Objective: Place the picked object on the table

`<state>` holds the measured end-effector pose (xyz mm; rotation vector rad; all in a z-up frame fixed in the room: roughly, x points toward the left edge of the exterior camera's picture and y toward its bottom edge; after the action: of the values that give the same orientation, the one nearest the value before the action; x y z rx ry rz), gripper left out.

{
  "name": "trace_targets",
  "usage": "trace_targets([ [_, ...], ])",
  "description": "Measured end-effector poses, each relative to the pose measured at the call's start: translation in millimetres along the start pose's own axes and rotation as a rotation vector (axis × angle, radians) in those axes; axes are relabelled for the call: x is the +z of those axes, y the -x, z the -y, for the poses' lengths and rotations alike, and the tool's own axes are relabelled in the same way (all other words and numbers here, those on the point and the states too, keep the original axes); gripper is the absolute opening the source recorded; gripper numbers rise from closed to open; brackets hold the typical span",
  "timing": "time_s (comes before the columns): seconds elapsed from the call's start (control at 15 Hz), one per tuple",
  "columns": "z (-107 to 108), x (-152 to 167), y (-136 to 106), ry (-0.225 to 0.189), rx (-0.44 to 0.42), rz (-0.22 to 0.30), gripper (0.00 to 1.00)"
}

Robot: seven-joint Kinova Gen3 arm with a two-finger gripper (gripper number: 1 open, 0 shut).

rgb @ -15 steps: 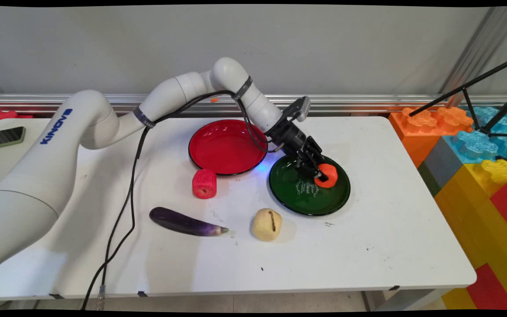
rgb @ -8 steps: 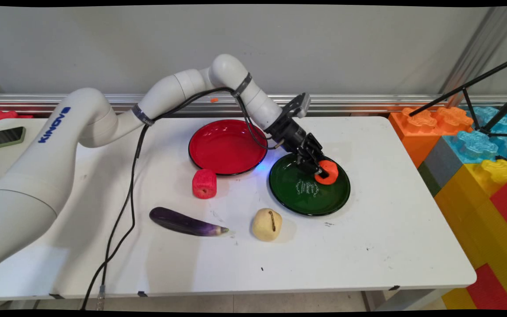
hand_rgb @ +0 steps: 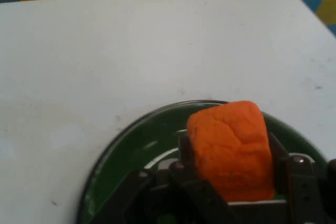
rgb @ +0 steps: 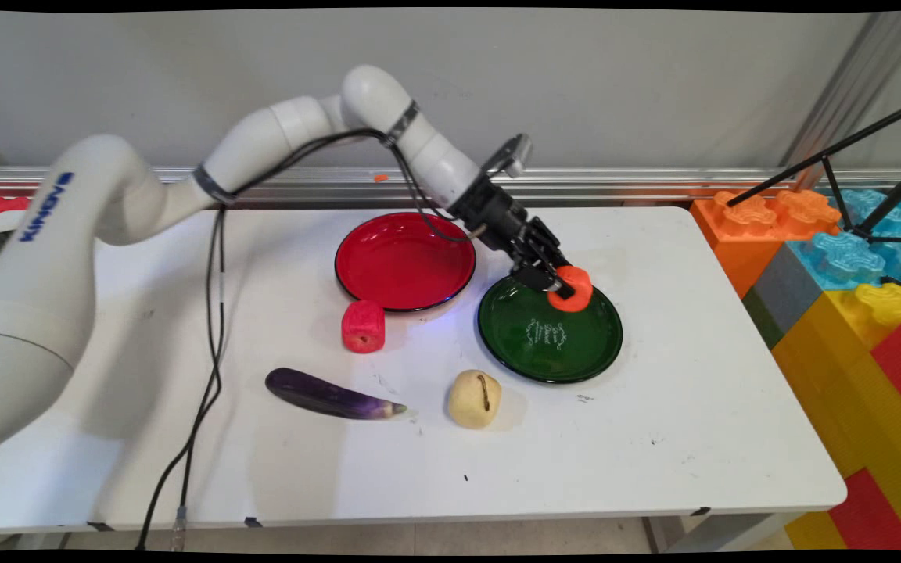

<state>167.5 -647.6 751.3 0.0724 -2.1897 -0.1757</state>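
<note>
My gripper (rgb: 560,287) is shut on an orange foam piece (rgb: 572,288) and holds it just above the far part of the green plate (rgb: 568,356). In the hand view the orange foam piece (hand_rgb: 231,148) sits clamped between the two black fingers (hand_rgb: 302,182), with the green plate (hand_rgb: 136,150) curving below it and bare white table beyond. The piece hangs clear of the plate's surface.
A red plate (rgb: 403,259) stands left of the green one. A red foam piece (rgb: 363,326), a purple eggplant (rgb: 332,396) and a beige potato-like piece (rgb: 474,399) lie nearer the front. Big coloured blocks (rgb: 849,266) and a black tripod (rgb: 865,188) stand off the table's right end.
The gripper has risen and drawn back toward the far side, lifting the orange piece off the green plate. The other things have not moved.
</note>
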Motion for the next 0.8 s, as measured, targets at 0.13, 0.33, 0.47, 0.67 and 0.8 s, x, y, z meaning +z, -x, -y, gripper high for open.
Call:
trace_targets([
  [0.13,-15,-17,-1,0.016,-0.018,0.000,0.00],
  [0.33,-50,-50,6,0.063,-0.043,0.011,0.00],
  [0.47,-74,-72,15,0.100,-0.054,0.023,0.00],
  [0.67,-108,-104,32,0.151,-0.065,0.046,0.00],
  [0.8,-122,-117,42,0.172,-0.068,0.059,0.00],
])
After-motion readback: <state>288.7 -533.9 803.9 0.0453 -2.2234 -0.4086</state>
